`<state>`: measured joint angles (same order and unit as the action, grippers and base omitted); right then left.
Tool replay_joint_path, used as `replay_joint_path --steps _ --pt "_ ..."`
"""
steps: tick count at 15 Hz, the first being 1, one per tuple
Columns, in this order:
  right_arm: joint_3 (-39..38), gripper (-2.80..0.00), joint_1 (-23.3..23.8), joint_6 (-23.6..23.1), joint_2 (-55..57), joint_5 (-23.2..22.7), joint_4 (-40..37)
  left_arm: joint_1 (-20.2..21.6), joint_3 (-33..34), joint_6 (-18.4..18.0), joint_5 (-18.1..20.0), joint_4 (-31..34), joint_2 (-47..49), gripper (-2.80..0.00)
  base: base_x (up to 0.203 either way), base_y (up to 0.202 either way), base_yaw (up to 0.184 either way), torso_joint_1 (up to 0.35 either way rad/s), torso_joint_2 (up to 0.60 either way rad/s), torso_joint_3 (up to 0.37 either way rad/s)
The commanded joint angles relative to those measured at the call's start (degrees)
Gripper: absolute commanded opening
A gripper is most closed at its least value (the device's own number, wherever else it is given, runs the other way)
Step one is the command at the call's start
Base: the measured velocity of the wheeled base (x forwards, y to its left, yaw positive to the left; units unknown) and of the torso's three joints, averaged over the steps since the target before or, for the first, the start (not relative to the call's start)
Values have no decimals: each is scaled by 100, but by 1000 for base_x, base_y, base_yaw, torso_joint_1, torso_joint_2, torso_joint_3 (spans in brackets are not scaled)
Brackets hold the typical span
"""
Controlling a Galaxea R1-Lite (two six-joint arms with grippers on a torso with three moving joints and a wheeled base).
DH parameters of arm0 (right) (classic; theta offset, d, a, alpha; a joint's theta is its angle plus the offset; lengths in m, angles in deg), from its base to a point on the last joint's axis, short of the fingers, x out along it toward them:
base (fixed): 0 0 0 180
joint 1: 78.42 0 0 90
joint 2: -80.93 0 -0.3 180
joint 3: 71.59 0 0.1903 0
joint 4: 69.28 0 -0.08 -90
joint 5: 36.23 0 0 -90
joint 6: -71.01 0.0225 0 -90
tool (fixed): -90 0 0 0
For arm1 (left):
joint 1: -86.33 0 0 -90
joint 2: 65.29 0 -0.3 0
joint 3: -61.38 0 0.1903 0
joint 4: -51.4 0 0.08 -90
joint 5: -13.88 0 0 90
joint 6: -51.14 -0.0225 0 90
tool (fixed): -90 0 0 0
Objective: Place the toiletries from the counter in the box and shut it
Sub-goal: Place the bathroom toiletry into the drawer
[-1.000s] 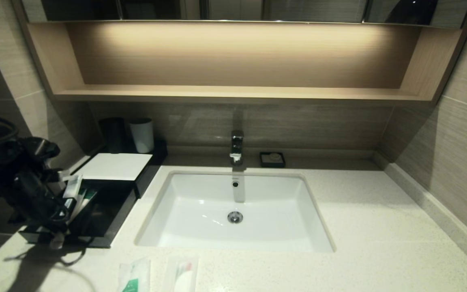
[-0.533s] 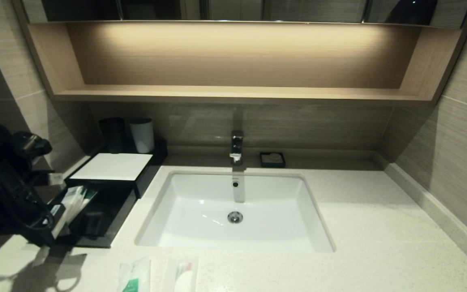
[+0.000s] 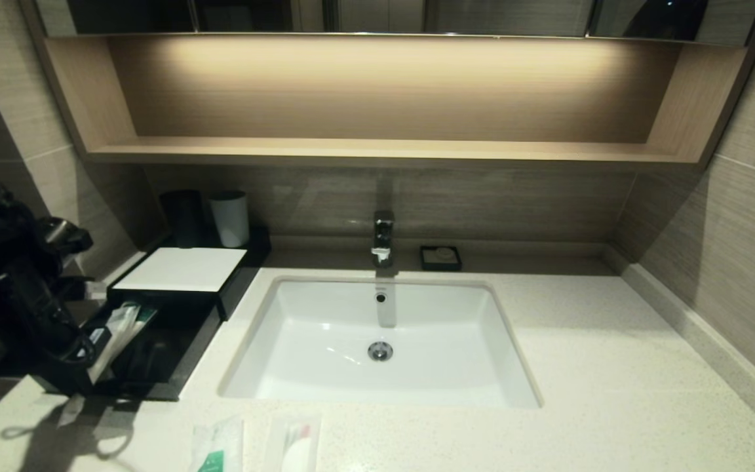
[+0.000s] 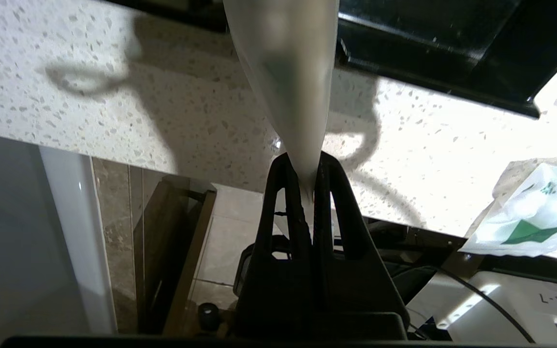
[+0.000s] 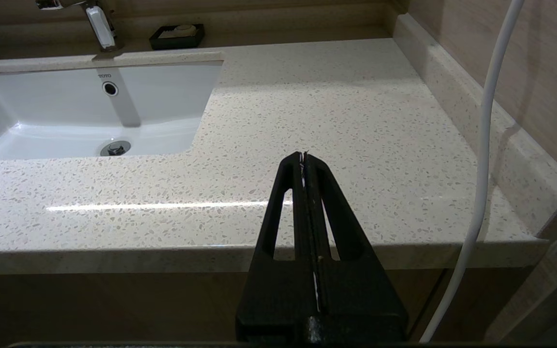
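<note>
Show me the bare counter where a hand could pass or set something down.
Widest free patch: the counter between the sink and the right wall. The strip behind the sink is narrow, holding the faucet and soap dish. Crowded: front left, with two packets, the open box and the left hand.

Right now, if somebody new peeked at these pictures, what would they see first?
Probably the big white sink in the middle of the counter. Next, the black box at its left with its drawer pulled open, where the left gripper is shut on a long packet. Two more packets lie at the counter's near edge.
</note>
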<state>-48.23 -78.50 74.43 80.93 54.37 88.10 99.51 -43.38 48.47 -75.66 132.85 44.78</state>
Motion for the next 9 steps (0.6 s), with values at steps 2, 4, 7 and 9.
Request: replay_joint_path --steps 2,4,7,9 --pt "0 -280 -1 1 3 2 4 26 -684 7 191 589 290 -280 0 0 0 0 0 0" --pt "0 -280 -1 1 2 2 11 26 -1053 18 383 852 363 -280 0 0 0 0 0 0" --pt "0 -280 -1 1 5 2 4 50 -1163 20 401 992 454 -280 0 0 0 0 0 0" --pt "0 -280 -1 1 9 2 4 79 -1089 2 411 1130 421 -280 0 0 0 0 0 0"
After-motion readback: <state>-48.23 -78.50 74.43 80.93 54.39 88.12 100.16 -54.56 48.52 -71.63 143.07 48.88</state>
